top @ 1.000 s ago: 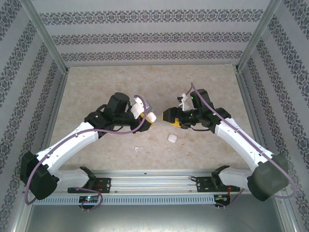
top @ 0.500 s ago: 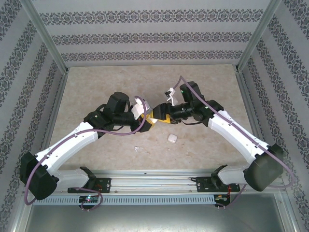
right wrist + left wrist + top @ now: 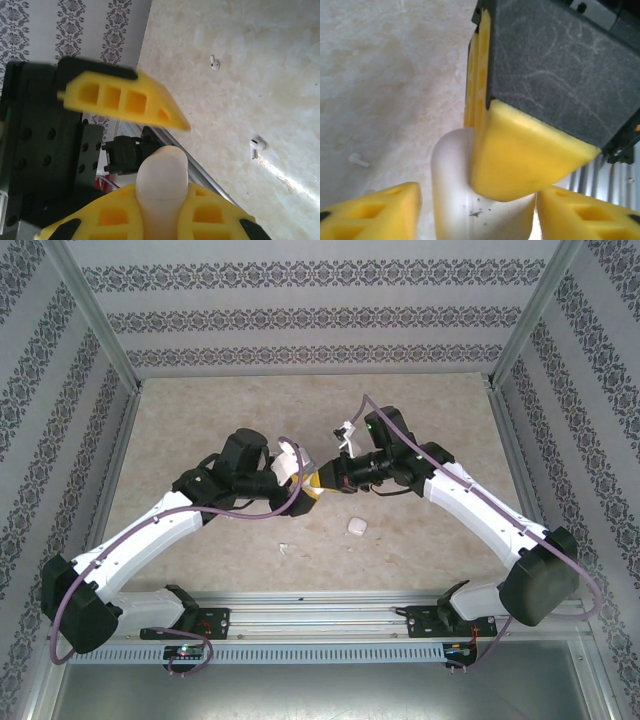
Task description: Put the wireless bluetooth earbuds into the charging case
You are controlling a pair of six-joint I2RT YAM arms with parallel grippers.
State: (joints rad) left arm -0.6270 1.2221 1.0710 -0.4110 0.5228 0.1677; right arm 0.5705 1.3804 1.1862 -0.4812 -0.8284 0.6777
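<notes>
Left wrist view, left gripper (image 3: pixel 475 200): we see its two yellow fingers open on either side of the charging case (image 3: pixel 452 190); the frame edge cuts off the case's lower end.
Left wrist view, right gripper (image 3: pixel 480 125): its fingers stand nearly together over the case's upper end and hide it; its black body is cut off at the top right.
Left wrist view, table (image 3: pixel 380 75): one earbud (image 3: pixel 359 160) lies loose at the left, blurred.
Right wrist view, right gripper: its fingers press the case from both sides; the rounded end rises between them with a seam line across it; the base is out of frame.
Right wrist view, left gripper: we see one finger, blurred, above the case; the other is hidden.
Right wrist view, earbuds: a far earbud (image 3: pixel 214 63) and a nearer earbud (image 3: pixel 257 146) lie on the table, apart from each other.
Top view, grippers: they meet tip to tip at mid-table; the case is mostly covered.
Top view, table: a second case (image 3: pixel 356 527) lies apart; a tiny white speck (image 3: pixel 284 548) lies near it, too small for us to name.
</notes>
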